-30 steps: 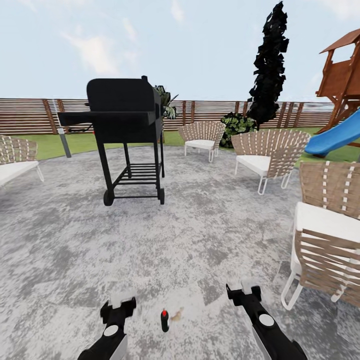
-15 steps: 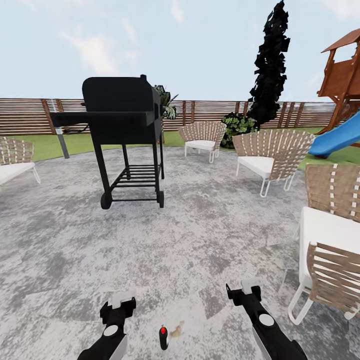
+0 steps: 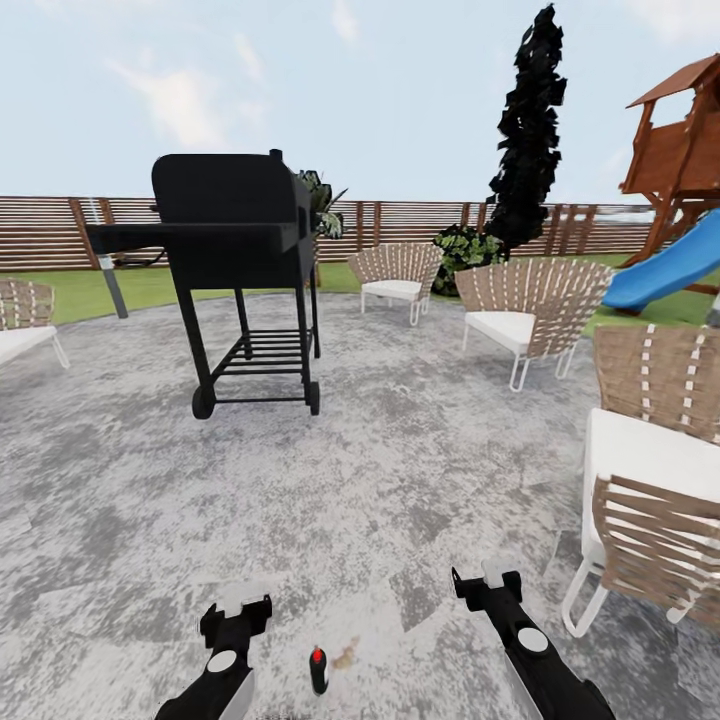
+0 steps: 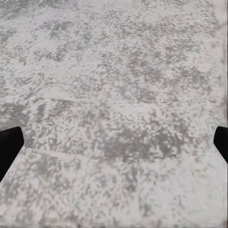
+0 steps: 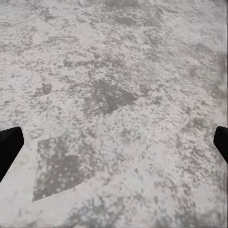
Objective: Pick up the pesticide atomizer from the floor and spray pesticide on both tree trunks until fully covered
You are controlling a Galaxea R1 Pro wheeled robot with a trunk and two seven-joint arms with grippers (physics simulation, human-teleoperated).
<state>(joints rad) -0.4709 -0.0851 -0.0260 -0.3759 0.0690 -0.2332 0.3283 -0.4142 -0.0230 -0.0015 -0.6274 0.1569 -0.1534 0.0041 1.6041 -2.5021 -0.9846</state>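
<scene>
**Closing on the atomizer: it now sits just ahead of you, between your two arms.**

Over the last second the whole head view has slid, the black grill point(image 3: 240, 270) and the woven chairs point(image 3: 530, 315) drifting left and the small dark bottle with the red spot, likely the pesticide atomizer point(image 3: 318, 668), dropping nearer the bottom edge; that is your base and camera moving, not the things. The atomizer stands upright on the grey speckled paving point(image 3: 400, 470), between the left gripper point(image 3: 236, 602) and the right gripper point(image 3: 487, 580), touching neither. Both grippers are empty with jaws spread wide, as each wrist view shows dark fingertips point(image 4: 9, 147) at opposite edges. A tall dark tree and a smaller leafy one are in sight but well away, so spraying is far off; next you probably need to lower an arm.
</scene>
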